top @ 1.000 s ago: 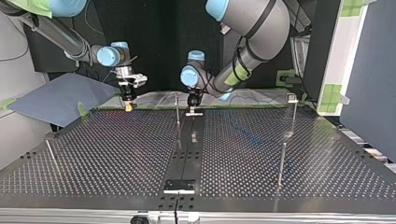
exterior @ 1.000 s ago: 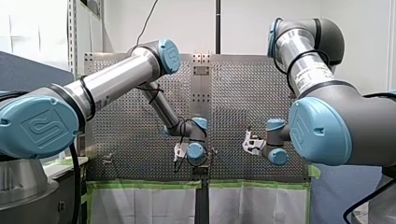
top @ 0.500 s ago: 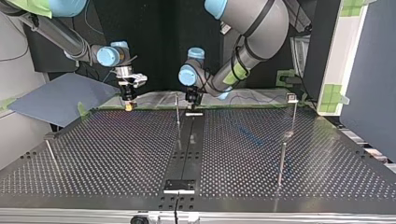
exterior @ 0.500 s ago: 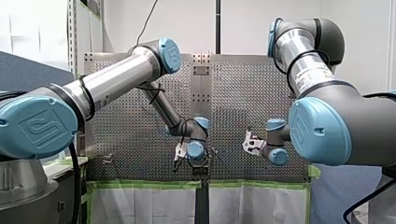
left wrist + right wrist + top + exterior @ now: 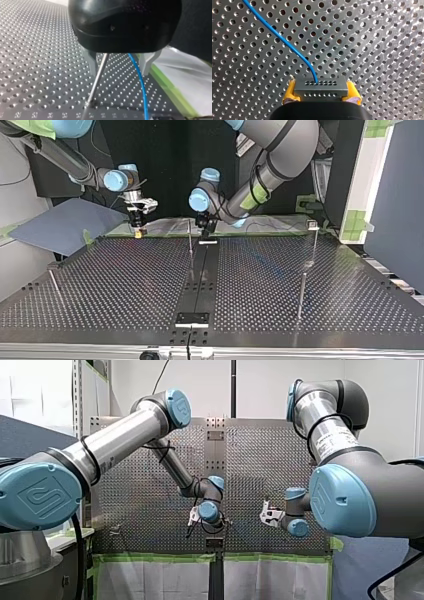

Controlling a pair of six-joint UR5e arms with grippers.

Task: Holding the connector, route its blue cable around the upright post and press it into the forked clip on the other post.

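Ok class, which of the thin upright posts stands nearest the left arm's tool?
The middle post, by the dark centre strip, right beside my left tool; the other posts stand off toward the table's side edges.

In the front view, the only sign I can make out is an embossed emblem in a rounded square, which looks like an interlocked U and R. It stands on my left arm's blue joint cap [image 5: 40, 494] and again on my right arm's blue joint cap [image 5: 341, 501]. A band of dark lettering runs across my right arm's silver tube [image 5: 334, 442], but it is too small for me to read.
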